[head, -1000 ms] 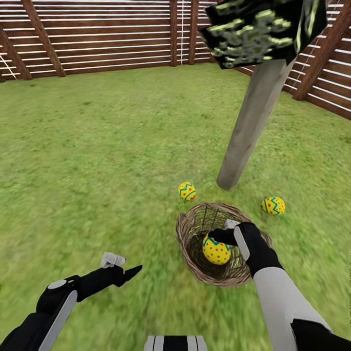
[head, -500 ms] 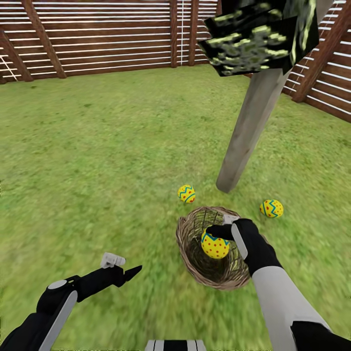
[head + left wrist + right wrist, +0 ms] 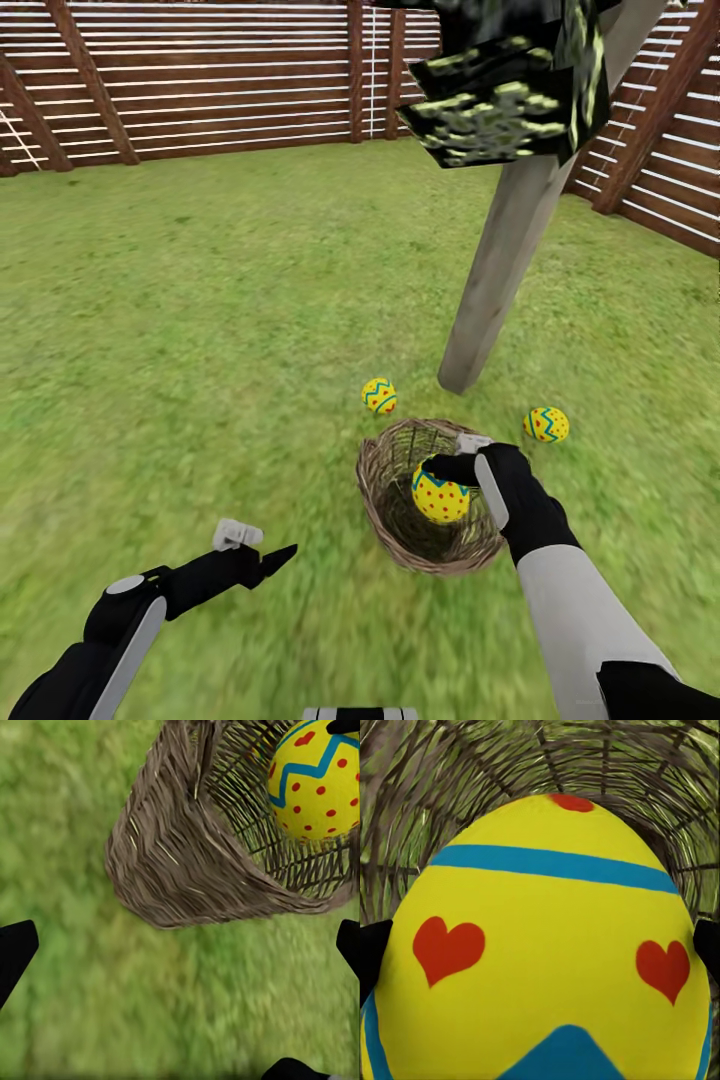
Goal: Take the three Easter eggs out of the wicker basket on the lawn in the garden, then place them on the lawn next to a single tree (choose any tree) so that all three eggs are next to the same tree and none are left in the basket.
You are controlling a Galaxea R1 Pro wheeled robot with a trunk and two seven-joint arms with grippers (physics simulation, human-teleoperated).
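My right gripper (image 3: 447, 478) is shut on a yellow Easter egg (image 3: 440, 496) with red dots and a blue zigzag, holding it just above the inside of the wicker basket (image 3: 390, 500). In the right wrist view that egg (image 3: 540, 960) sits between the two fingers, with the basket's weave (image 3: 427, 787) behind it. Two more Easter eggs lie on the lawn (image 3: 200, 330) by the tree trunk (image 3: 490, 285): one (image 3: 379, 395) left of its base, one (image 3: 546, 424) to the right. My left gripper (image 3: 258, 546) hovers open over the grass left of the basket (image 3: 180, 862).
A brown slatted fence (image 3: 200, 80) runs along the far side and the right. Dark angular foliage (image 3: 500, 90) hangs above the leaning trunk. Open grass stretches to the left and beyond the basket.
My right gripper has lifted the egg a little higher inside the basket. The view has shifted slightly; the left arm stays almost where it was.
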